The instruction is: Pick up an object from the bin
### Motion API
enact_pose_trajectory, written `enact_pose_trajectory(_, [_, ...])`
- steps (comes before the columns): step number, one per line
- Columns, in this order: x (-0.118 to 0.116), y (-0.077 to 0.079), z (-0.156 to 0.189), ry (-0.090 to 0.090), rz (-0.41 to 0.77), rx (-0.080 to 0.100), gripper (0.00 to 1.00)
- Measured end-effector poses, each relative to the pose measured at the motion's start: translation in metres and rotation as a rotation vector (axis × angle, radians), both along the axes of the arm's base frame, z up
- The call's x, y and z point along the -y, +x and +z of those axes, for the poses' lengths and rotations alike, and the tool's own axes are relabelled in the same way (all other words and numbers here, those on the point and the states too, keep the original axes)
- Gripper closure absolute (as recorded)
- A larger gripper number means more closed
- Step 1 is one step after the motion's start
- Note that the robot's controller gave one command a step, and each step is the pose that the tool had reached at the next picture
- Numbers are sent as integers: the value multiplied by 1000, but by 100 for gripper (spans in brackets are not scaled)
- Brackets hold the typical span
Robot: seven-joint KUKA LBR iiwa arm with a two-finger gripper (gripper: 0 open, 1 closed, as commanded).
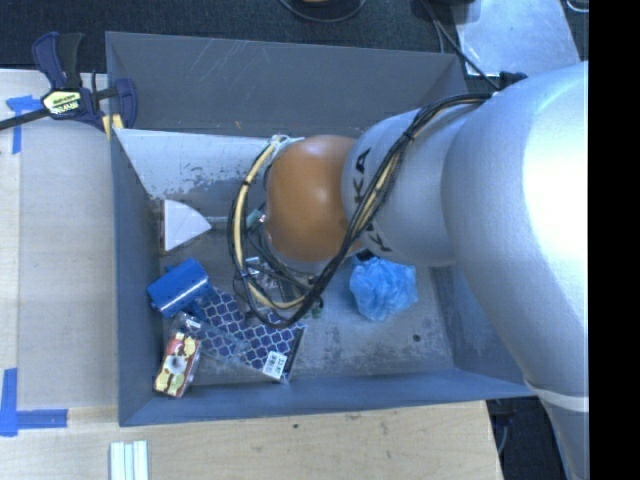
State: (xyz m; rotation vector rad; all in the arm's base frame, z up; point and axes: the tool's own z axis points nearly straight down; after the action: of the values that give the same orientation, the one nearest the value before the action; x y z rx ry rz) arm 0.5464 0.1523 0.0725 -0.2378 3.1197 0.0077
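- A KUKA arm reaches into the grey metal bin, its gripper lowered near the bin floor under a rounded orange cover on the wrist.
- The cover and a loop of black and yellow cables hide most of the gripper. It cannot be told whether it is spread or pressed together, or whether anything sits in its grasp.
- Just below the gripper, toward the bin's near wall, lies a flat packet with a blue-and-white lattice pattern. The packet's upper edge runs under the cables, and it is not clear whether the gripper touches it.
- To the gripper's left in the view, close by, a blue block rests tilted on the floor.
- Below the block, and farther from the gripper, lies a small packet printed in red and yellow. Its print is too small to read.
- On the gripper's other side, near the arm, sits a crumpled blue wad, its top edge tucked under the arm.
- Up and to the left of the gripper lies a white wedge-shaped piece, well apart from it.
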Motion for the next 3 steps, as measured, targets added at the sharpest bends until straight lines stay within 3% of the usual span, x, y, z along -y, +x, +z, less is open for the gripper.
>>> enact_pose_trajectory(3, [1,-1,38,-2,0,-1,100])
